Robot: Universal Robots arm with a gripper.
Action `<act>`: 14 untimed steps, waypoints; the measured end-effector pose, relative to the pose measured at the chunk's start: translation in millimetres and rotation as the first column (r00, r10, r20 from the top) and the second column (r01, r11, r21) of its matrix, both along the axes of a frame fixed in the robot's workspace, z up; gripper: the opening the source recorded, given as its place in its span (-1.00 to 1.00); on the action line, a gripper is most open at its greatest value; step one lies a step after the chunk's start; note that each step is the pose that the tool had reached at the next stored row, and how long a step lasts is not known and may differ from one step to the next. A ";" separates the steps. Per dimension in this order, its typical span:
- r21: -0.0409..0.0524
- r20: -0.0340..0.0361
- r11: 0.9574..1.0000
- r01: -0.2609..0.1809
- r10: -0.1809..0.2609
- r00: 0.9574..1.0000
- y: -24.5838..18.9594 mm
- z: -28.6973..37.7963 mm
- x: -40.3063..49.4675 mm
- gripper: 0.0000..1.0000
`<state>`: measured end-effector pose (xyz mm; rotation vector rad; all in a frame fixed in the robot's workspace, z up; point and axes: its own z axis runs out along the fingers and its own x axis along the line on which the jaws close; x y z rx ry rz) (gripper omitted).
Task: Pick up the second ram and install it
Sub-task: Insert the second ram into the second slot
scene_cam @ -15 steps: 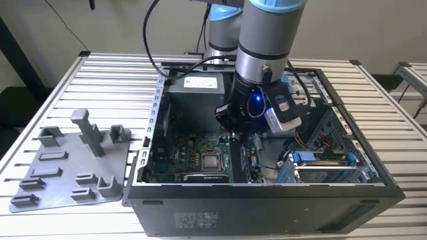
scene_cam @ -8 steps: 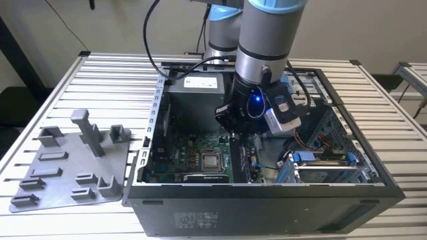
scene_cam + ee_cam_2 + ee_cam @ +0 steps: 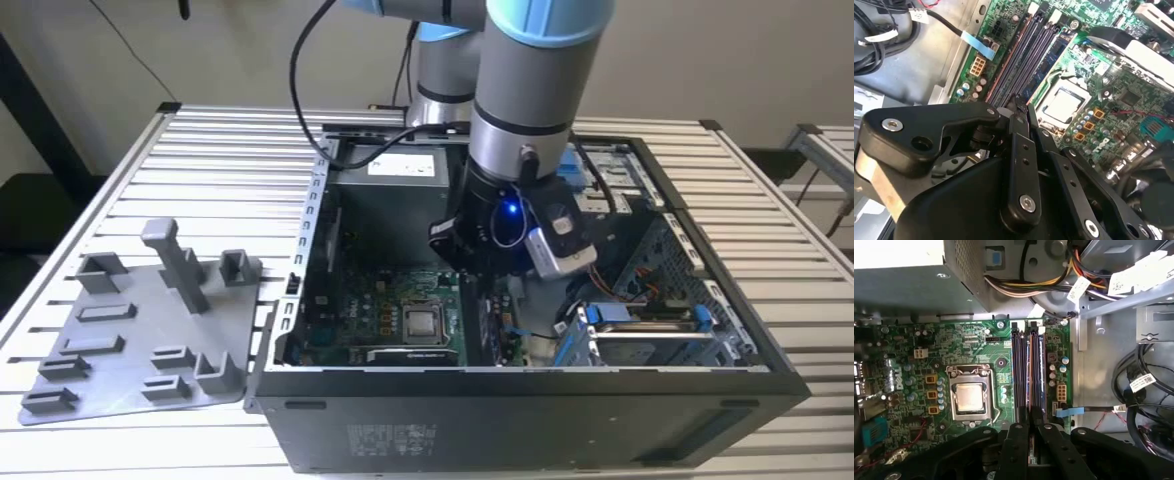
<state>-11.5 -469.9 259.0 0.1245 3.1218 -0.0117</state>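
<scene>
Here I saw the black gripper point(image 3: 1030, 416) lowered inside the open dark-grey computer case point(image 3: 534, 400), right over the green motherboard point(image 3: 974, 350) with its long dark memory slots point(image 3: 1019, 370). Its jaws were pressed nearly together, pinching the thin edge of the second ram point(image 3: 1030, 432), a narrow dark stick standing upright over 1 slot, beside the square silver processor point(image 3: 970, 398). In the exterior view, the grey plastic holder tray point(image 3: 134, 340) lay on the slatted table point(image 3: 227, 160), at the exterior view's left of the case.
</scene>
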 end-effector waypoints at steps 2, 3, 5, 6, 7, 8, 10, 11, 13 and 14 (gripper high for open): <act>0.000 0.000 1.000 0.000 0.000 1.000 0.0 -3.6 0.0 -0.72; 0.000 0.000 1.000 0.000 0.000 1.000 0.0 -5.5 0.0 -0.72; 0.000 0.000 1.000 0.000 0.000 1.000 0.0 -9.2 0.0 -0.72; 0.000 0.000 1.000 0.000 0.000 1.000 0.0 -10.9 0.0 -0.72; 0.000 0.000 1.000 0.000 0.000 1.000 0.0 -12.7 0.0 -0.72; 0.000 0.000 1.000 0.000 0.000 1.000 0.0 -14.6 0.0 -0.72; 0.000 0.000 1.000 0.000 0.000 1.000 0.0 -18.1 -0.1 -0.72; 0.000 0.000 1.000 0.000 0.000 1.000 0.0 -20.0 -0.3 -0.72; 0.000 0.000 1.000 -0.001 0.001 1.000 0.0 -23.1 -1.5 -0.72; 0.000 0.000 1.000 -0.002 0.002 1.000 0.0 -24.6 -2.5 -0.72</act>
